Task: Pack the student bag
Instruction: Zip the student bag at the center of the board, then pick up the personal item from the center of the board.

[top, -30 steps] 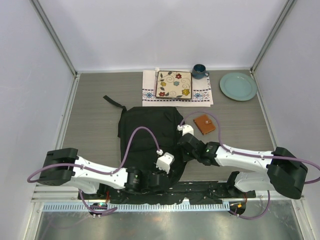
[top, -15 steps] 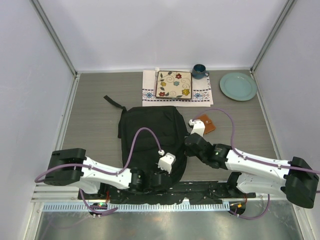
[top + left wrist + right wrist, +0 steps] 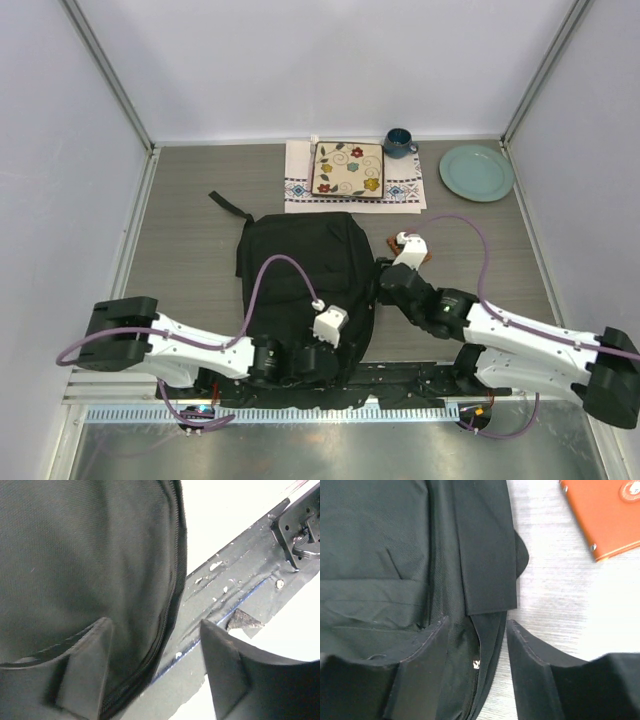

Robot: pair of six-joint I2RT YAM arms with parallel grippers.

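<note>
Black woven fabric fills most of the scene: the student bag [image 3: 295,260] lies flat in the middle of the grey wood-look table [image 3: 190,250], its near end reaching the arms' bases and one strap [image 3: 228,205] trailing off its far left corner. The left gripper [image 3: 155,630] hovers at the bag's near right edge with its fingers spread wide, one over the fabric and one over the black mounting plate, the zipper [image 3: 170,605] running between them and nothing held. The right gripper [image 3: 477,627] is likewise spread at the bag's right side, straddling a flat black band [image 3: 485,555] and the seam beside it without clamping either. Packing looks barely begun: no opening is visible, so the bag probably needs unzipping first, and the orange-brown leather case [image 3: 602,515] sits on the table just beside the bag's right edge, apart from it. Along the far side a white embroidered cloth [image 3: 298,175] carries a square floral plate [image 3: 348,168], with a round teal plate [image 3: 477,172] and a dark blue mug [image 3: 399,142] near it; whether these belong in the bag cannot be judged. From above, the right wrist covers most of the leather case, both grippers' fingertips are lost against the dark fabric, and the bag's contents, if any, are hidden.
</note>
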